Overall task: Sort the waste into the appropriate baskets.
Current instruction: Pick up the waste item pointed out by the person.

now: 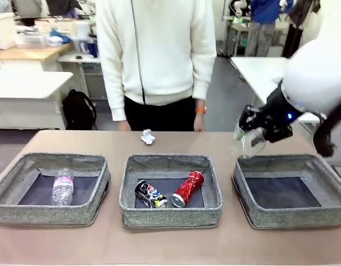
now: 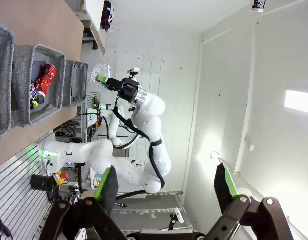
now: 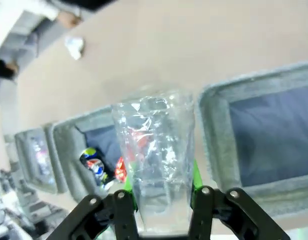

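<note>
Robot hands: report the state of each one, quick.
Left hand: open, holding nothing.
Right hand: closed on the clear plastic cup.

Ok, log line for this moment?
right pincer: holding cup, near right basket | left pincer: open | paper wad: on table

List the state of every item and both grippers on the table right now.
right gripper: shut on the clear cup, held in the air.
left gripper: open, holding nothing.
plastic bottle: lying in the left basket.
dark can: crushed, lying in the middle basket.
red can: crushed, lying beside it.
paper wad: crumpled, on the table.
</note>
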`<action>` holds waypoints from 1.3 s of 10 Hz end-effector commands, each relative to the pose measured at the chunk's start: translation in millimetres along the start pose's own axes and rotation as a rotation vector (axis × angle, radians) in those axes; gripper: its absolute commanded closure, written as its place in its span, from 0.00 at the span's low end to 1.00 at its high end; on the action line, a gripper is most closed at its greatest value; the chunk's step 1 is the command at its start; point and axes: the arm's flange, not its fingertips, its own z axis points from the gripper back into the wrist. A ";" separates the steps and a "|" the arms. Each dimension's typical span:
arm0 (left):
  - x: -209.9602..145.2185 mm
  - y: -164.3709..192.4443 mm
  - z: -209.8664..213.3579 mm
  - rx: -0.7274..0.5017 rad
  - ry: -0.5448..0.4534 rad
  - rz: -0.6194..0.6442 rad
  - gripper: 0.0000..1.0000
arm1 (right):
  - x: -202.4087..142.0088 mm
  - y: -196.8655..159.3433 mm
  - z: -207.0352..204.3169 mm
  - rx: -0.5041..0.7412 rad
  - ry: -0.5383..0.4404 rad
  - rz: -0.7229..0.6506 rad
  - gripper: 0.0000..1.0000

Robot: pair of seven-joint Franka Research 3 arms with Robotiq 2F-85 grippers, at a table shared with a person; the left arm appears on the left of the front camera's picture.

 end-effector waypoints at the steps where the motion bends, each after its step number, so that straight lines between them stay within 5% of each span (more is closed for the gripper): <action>1: -1.0 -2.8 -1.0 -0.022 0.003 -0.024 0.00 | 7.3 -2.7 -3.2 -0.004 0.004 -0.003 0.54; 2: -1.0 -2.8 -1.0 -0.022 0.003 -0.024 0.00 | 22.4 0.0 -21.8 0.207 0.096 0.002 0.54; 4: -1.0 -2.8 -1.0 -0.022 0.003 -0.024 0.00 | 15.2 64.5 15.6 0.227 0.138 0.127 0.54; 5: -1.0 -2.8 -1.0 -0.022 0.003 -0.024 0.00 | 6.7 104.8 36.0 0.172 0.226 0.116 0.54; 8: -1.0 -2.8 -1.0 -0.022 0.003 -0.024 0.00 | -29.8 226.2 87.0 -0.035 0.278 0.163 0.54; 13: -1.0 -2.8 -1.0 -0.022 0.003 -0.024 0.00 | -77.4 310.6 142.2 -0.140 0.107 0.307 0.54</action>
